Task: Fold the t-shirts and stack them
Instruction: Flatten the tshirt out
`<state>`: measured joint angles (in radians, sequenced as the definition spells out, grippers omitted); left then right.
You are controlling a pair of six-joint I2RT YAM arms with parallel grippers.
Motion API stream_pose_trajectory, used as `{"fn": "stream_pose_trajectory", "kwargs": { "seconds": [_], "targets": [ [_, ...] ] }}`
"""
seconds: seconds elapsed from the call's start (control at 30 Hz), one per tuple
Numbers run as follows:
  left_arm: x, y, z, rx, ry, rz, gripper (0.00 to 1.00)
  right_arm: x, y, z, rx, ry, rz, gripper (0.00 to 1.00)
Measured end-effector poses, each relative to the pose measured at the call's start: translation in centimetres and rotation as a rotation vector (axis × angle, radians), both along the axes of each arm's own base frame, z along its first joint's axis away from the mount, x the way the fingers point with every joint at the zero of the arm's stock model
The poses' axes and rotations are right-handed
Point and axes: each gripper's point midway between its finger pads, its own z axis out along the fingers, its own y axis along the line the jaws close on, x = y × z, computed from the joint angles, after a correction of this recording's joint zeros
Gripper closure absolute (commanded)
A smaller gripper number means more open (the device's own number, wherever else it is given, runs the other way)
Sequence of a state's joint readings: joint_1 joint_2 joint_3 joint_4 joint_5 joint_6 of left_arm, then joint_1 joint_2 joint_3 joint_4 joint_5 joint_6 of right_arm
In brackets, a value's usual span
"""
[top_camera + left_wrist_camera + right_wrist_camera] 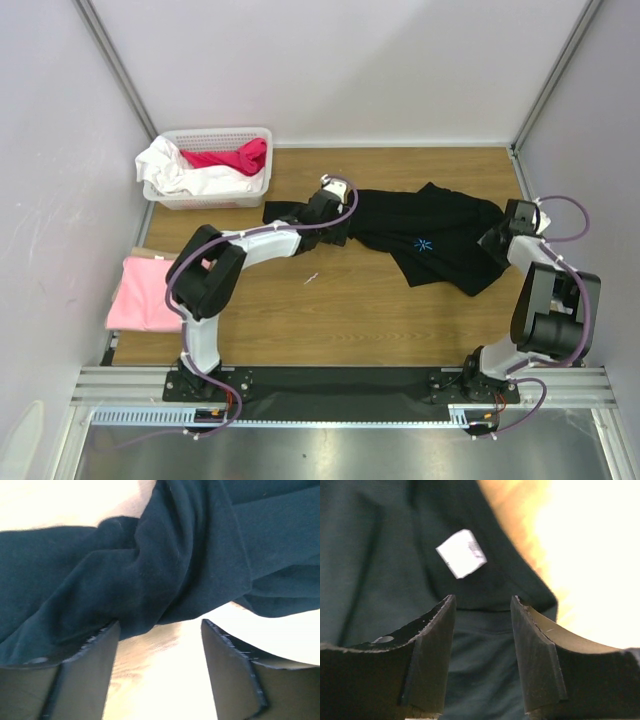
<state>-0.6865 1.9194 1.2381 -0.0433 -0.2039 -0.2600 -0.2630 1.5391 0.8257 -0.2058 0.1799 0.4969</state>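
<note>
Arms poised to flatten black shirt [430, 232], crumpled on the counter [330, 300].
The left end effector [160, 626] and right end effector [482, 600] hang released over opposite ends; next, each must likely pinch an edge and pull.

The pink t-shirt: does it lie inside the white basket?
No, the pink t-shirt lies at the left edge of the table, clearly apart from the basket.

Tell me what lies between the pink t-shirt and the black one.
Top view: between pink t-shirt and black t-shirt, the left arm crosses bare wooden table, plus one small pale scrap.
</note>
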Motion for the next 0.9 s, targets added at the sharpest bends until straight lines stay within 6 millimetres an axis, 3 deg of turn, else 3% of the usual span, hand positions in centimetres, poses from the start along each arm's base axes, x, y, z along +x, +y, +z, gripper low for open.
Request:
{"fn": "stream_pose_trajectory", "kwargs": {
  "seconds": [0.13,0.23,0.3,0.37,0.43,0.53,0.63,0.77,0.9],
  "targets": [
    [-0.1,0.0,-1.6,0.022,0.023,-0.006,0.41,1.3,1.4,3.0,-0.013,-0.071,0.072,0.45],
    [-0.2,0.2,-2.4,0.034,0.034,-0.002,0.68,2.5,3.9,5.8,-0.031,-0.143,0.159,0.45],
    [-0.2,0.2,-2.4,0.038,0.035,-0.002,0.77,3.0,6.3,7.3,-0.028,-0.191,0.231,0.45],
    [-0.1,0.2,-2.4,0.035,0.033,-0.004,0.99,3.4,8.9,8.2,-0.014,-0.224,0.309,0.45],
    [-0.1,0.2,-2.4,0.039,0.03,-0.008,1.0,3.7,11.9,8.4,0.003,-0.244,0.387,0.45],
    [-0.2,0.1,-2.3,0.04,0.028,-0.011,1.0,3.6,16.8,7.3,0.046,-0.237,0.508,0.46],
    [-0.5,0.2,-1.8,0.037,0.026,-0.013,1.0,3.5,19.8,5.0,0.079,-0.19,0.576,0.47],
    [-1.8,0.8,0.1,0.025,0.012,-0.02,1.0,3.0,21.3,1.5,0.094,-0.102,0.614,0.49],
    [-3.5,1.5,2.6,-0.009,-0.015,-0.024,1.0,2.9,21.6,-0.6,0.095,-0.045,0.621,0.5]
  ]
}}
